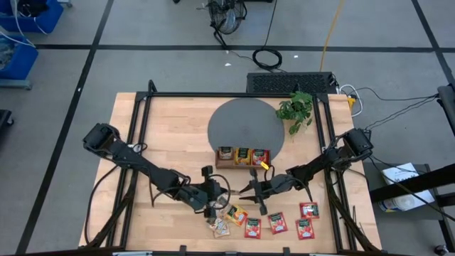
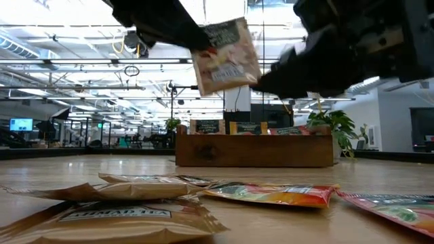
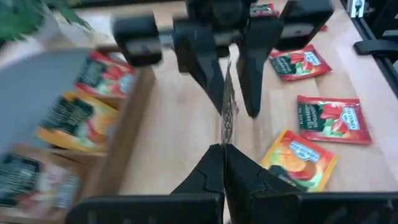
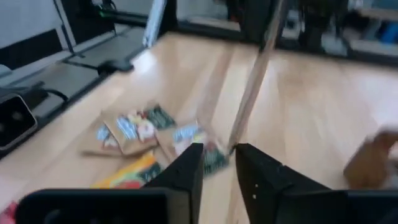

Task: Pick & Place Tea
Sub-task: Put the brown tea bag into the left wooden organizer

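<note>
Handover of a beige sachet (image 2: pixel 224 57) between grippers, held in the air near the table's front edge.

High view: I keep the left gripper (image 1: pixel 211 201) clamped. Low view: sachet hangs clear. Left wrist view: the right gripper (image 3: pixel 230 93) straddles it, jaws narrow; I open them now that the left gripper pinches.

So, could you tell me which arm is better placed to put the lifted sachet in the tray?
Probably the left: the right gripper only straddles the beige sachet that the left gripper pinches, though it sits nearer the wooden tray.
</note>
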{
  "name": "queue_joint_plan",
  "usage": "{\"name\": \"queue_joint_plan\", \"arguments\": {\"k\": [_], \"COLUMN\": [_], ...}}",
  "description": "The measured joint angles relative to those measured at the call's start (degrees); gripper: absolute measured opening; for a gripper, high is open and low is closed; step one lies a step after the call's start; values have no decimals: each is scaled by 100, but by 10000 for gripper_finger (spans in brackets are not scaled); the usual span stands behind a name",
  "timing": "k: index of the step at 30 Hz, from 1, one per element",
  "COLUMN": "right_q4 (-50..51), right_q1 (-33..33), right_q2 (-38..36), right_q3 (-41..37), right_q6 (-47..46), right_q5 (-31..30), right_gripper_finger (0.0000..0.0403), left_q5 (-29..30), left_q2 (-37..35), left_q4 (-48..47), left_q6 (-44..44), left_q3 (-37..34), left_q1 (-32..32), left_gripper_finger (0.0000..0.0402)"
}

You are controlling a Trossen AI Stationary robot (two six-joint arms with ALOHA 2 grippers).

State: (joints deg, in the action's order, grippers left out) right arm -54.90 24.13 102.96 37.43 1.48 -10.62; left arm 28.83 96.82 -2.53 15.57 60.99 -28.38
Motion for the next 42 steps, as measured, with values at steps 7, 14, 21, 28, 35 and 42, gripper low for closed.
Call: {"name": "queue_joint_plan", "arguments": {"k": [7,14,21,28,35,42], "right_q4": [892,800,850,804,806,802], "right_q1": [61,635,1125,1202,1199,1199], "right_q2": [0,0,0,0,0,1], "right_q3": [-4,-4,-11,-22,-22,-22], "right_q6": [-1264,-1198,-780,-491,-510,-527], "right_q5": [-8,10,-594,-727,-722,-717], "right_gripper_finger": [114,105,49,10,2,1], "left_q5": [16,-637,-1038,-1527,-1542,-1539], "left_q2": [-923,-1062,-695,-236,-41,-41], "left_q4": [-784,-1754,-1525,-1548,-1534,-1538], "left_q6": [-770,-798,-1171,-1245,-1268,-1208], "left_q3": [9,2,12,-2,-2,-2], "left_q1": [363,1096,1814,2233,2289,2393], "left_gripper_finger": [2,2,3,2,3,16]}}
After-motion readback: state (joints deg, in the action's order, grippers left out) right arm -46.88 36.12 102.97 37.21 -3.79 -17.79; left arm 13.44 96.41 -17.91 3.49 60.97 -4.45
